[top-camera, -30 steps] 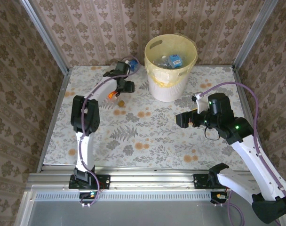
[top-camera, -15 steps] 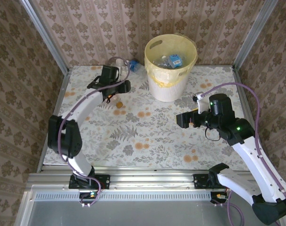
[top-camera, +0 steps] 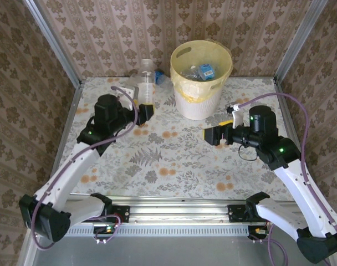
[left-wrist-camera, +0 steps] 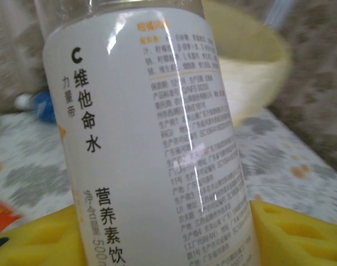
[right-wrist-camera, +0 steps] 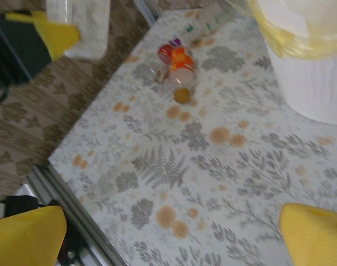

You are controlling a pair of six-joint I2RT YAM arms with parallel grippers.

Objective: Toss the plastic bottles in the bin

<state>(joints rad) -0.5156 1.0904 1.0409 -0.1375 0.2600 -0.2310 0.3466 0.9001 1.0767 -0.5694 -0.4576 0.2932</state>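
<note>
Mid-carry: left gripper (top-camera: 144, 108) clamped on a white-label vitamin water bottle (left-wrist-camera: 157, 138), upright, left of the bin (top-camera: 182, 58). Right gripper (top-camera: 214, 134) hangs wide open. Next up I'd say: swing it over the rim, release.

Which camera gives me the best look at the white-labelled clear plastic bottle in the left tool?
Left wrist: the white-labelled clear plastic bottle is close up, label readable. Top external shows it small; right wrist, blurred at its frame corner.
</note>
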